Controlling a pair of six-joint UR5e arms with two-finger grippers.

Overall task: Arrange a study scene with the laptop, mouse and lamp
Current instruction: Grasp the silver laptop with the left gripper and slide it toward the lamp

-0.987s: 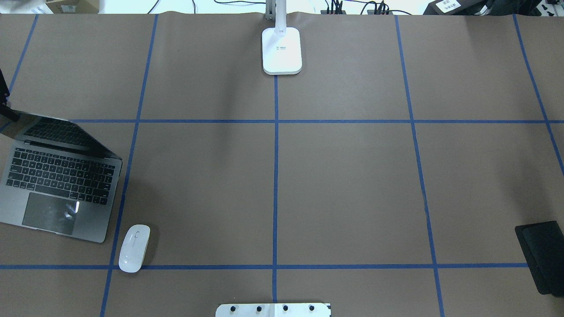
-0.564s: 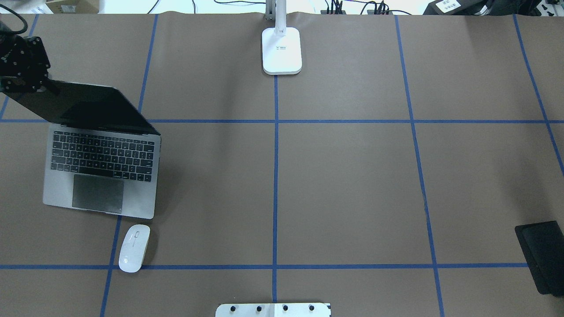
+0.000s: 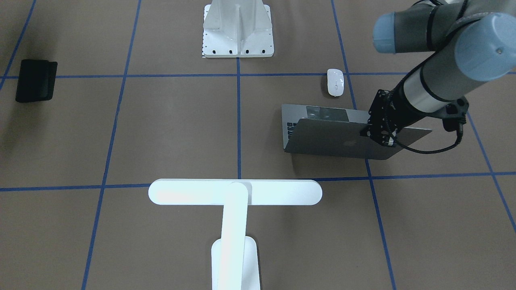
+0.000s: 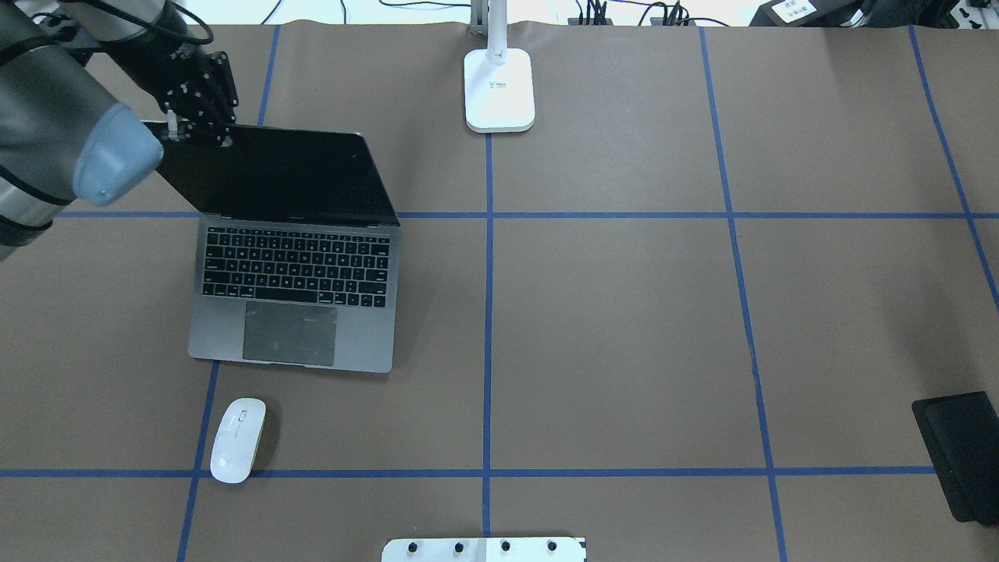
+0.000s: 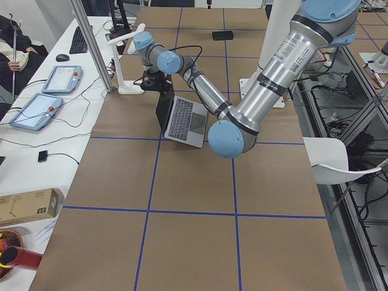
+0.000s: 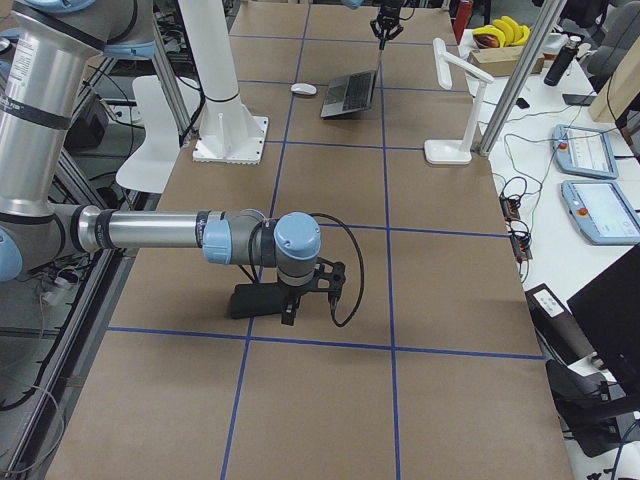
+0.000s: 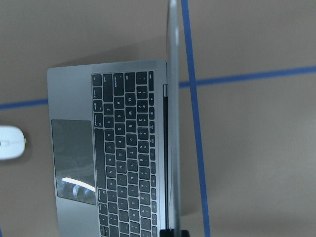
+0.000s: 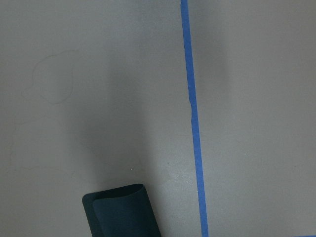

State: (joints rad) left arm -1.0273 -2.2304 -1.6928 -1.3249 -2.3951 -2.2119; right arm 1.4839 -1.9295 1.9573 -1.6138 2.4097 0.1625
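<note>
The grey laptop point(image 4: 293, 312) stands open left of centre, its keyboard toward me. My left gripper point(image 4: 191, 129) is shut on the top edge of its lid, near the middle, seen from behind in the front view point(image 3: 381, 133). The left wrist view shows the lid edge-on over the keys point(image 7: 123, 148). The white mouse point(image 4: 237, 440) lies on its own near the laptop's front-left corner. The white lamp point(image 3: 235, 192) stands at the far middle edge. My right gripper point(image 6: 290, 305) is open above the black mat point(image 6: 250, 298).
The folded black mat point(image 4: 960, 453) lies at the near right edge. The white bolted mount point(image 4: 484, 549) sits at the near middle. Blue tape lines divide the brown table cover point(image 4: 624, 328). Tablets and cables lie beyond the far edge.
The laptop has moved right, from the table's left edge toward the centre, and turned square to me, with my left arm coming into view on its lid. Mouse and lamp have not moved.
</note>
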